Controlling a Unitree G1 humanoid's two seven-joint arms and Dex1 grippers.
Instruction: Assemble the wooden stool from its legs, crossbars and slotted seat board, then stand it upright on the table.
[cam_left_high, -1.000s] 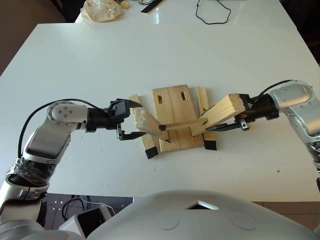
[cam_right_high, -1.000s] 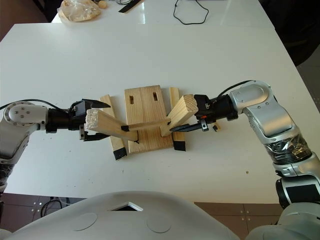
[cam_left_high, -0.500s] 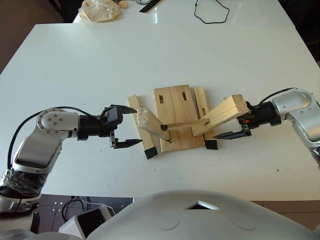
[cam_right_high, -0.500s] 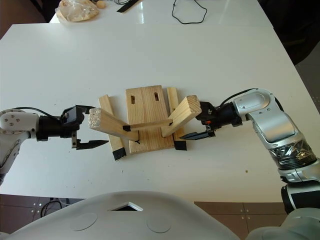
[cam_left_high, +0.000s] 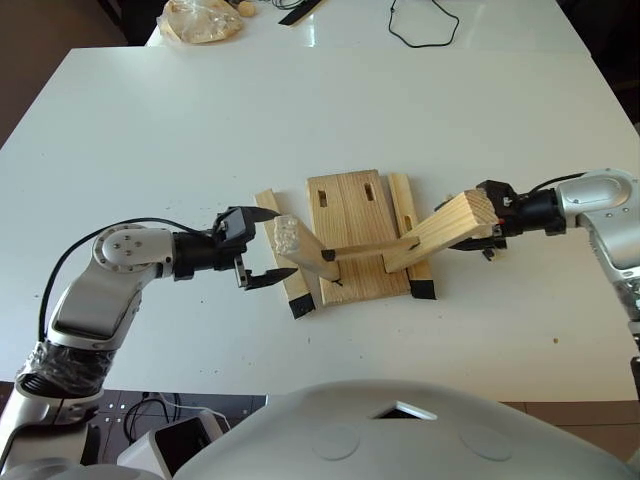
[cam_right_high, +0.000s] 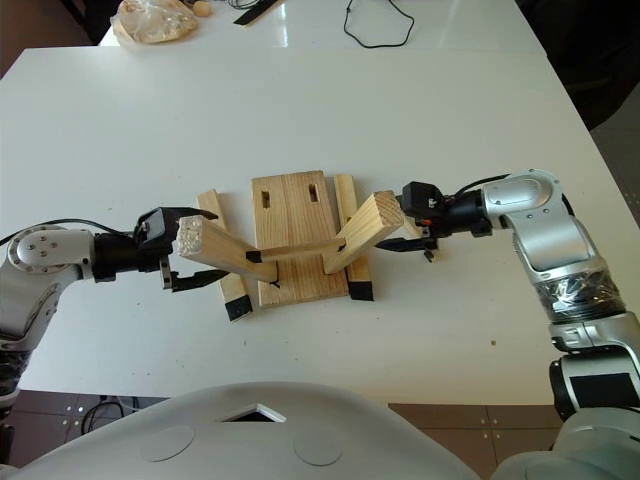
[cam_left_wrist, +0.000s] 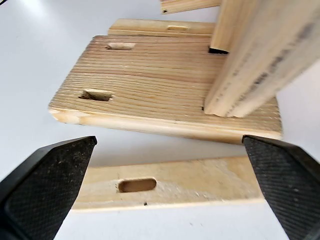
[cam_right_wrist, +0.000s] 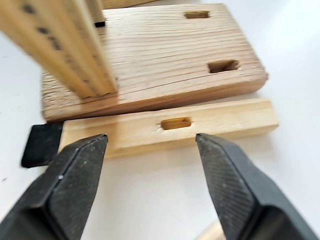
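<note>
Hands spread wide and empty: left hand (cam_left_wrist: 169, 141) and right hand (cam_right_wrist: 150, 142) flank the tilted legs (cam_left_high: 455, 225).

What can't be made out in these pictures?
Head views: whether the raised left leg and raised right leg sit fully in the seat board; their ends cover the slots.
Left wrist view: the raised left leg's top, cut off by the edge.
Right wrist view: a pale wooden piece, mostly cut off by the edge.

Left hand (cam_left_wrist: 169, 142) spread, right hand (cam_right_wrist: 150, 139) spread, arms angled inward
</note>
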